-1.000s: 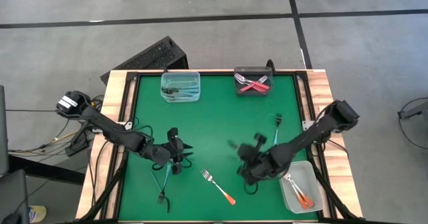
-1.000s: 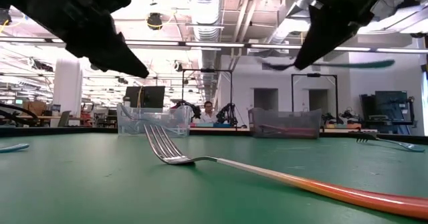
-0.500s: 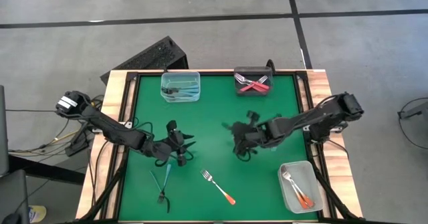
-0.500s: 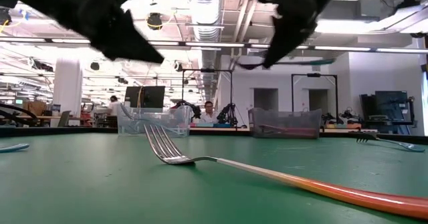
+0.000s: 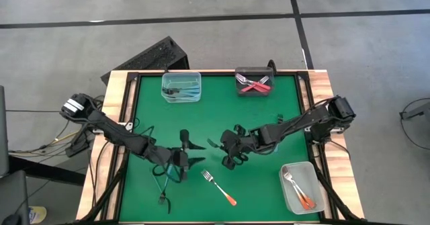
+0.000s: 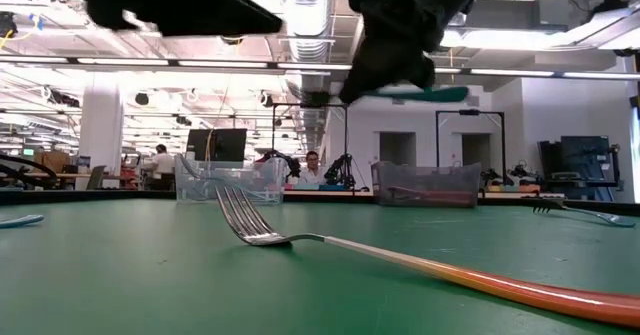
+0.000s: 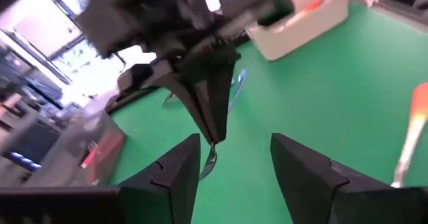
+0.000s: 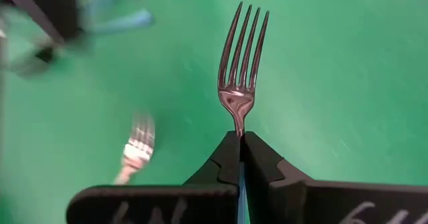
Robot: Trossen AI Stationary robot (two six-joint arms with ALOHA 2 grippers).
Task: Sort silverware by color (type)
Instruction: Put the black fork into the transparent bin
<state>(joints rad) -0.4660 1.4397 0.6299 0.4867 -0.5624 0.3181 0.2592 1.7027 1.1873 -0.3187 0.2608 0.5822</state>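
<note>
Two grippers: right gripper [image 8: 239, 144] pinching shiny metal fork [image 8: 242, 70]; left gripper [image 7: 234, 160] gaping, holding nothing.

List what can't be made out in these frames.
- Handle of the silver-tined fork in the shut right gripper: right wrist view, hidden between the fingers.
- Fork count in the clear plastic tub: high view, too small.
- Orange-handled fork: low view, handle end cut off by the right edge.
- White tub: left wrist view, blurred.
</note>
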